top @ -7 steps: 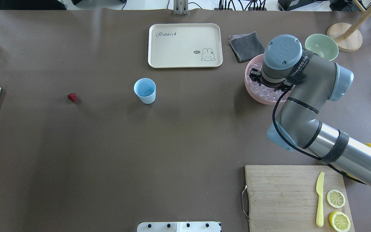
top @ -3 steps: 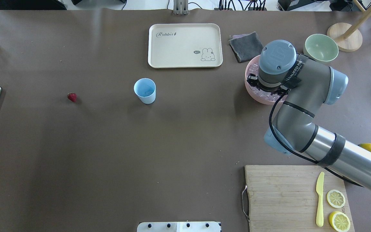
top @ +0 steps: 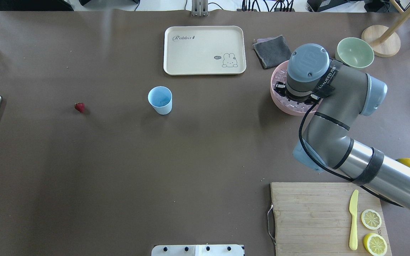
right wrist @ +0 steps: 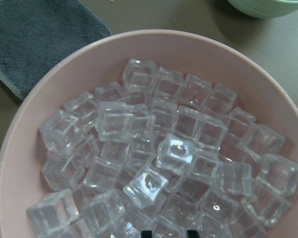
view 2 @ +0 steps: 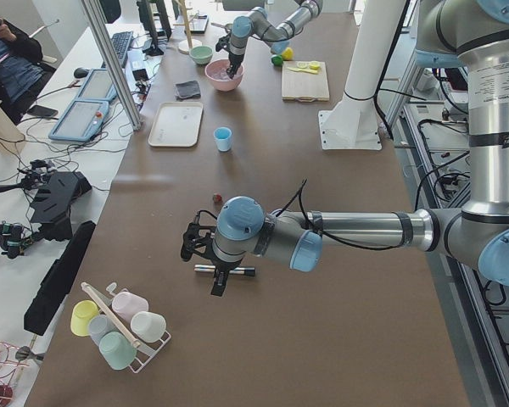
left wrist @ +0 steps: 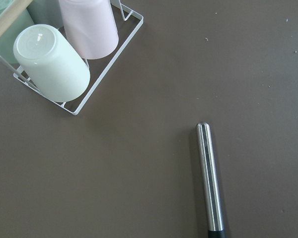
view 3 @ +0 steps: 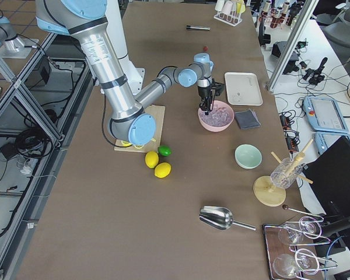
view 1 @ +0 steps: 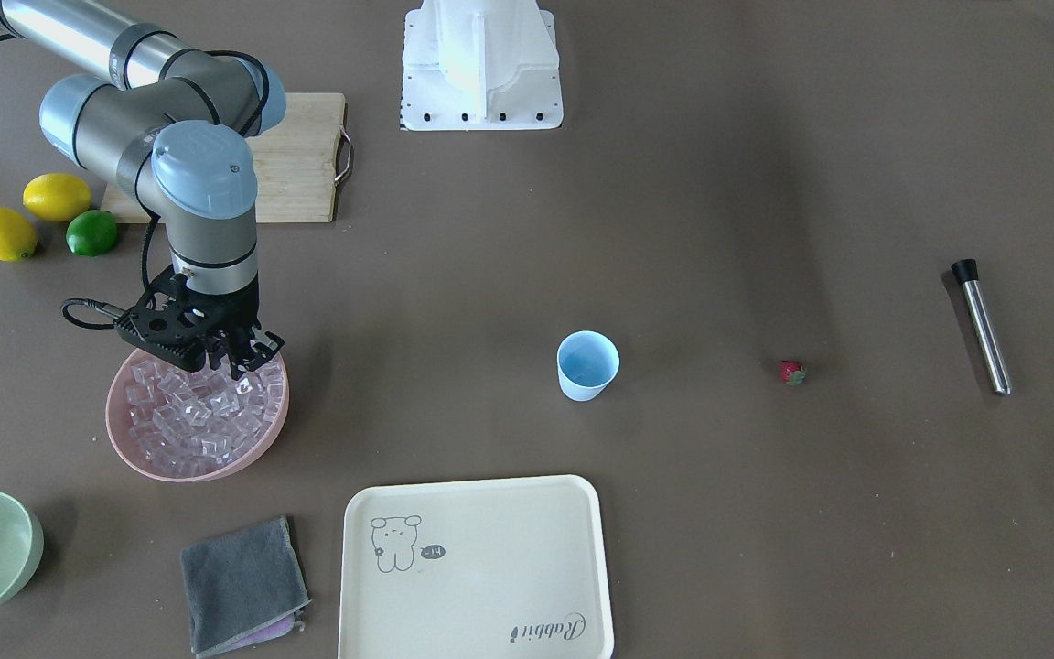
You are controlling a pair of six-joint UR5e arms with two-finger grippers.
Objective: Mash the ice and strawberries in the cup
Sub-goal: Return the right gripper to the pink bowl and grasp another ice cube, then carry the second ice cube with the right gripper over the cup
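1. Judging by how the things lie, the task is considered to be at its very beginning. Nothing has been mashed yet, and no ice or fruit can be made out inside the cup (top: 159, 100), which stands upright and alone near the middle of the worktop (top: 119, 185).
2. The ice (right wrist: 176, 151) is seen heaped in the pink bowl (right wrist: 188, 42), well apart from the cup, on the robot's right side.
3. The right jaws are held pointing down just over the heap, at the side of the bowl nearer to the robot. In the right wrist view only their two black tips are shown, at the lower edge. They stand a little apart with a cube seen between them, and whether this cube is already pinched cannot be told.
4. The strawberry (top: 79, 107) is found on the bare worktop, well apart from the cup on the robot's left side, with nothing touching it.
5. The left jaws hang over a metal rod (left wrist: 209, 178), which lies flat near a wire rack (left wrist: 109, 65) of cups. They are shown only in the left side view, so how far they are open cannot be told.
6. Almost everything is left to do: ice must be carried into the cup, the strawberry must be added, and then both must be mashed. The rod is probably meant for this.
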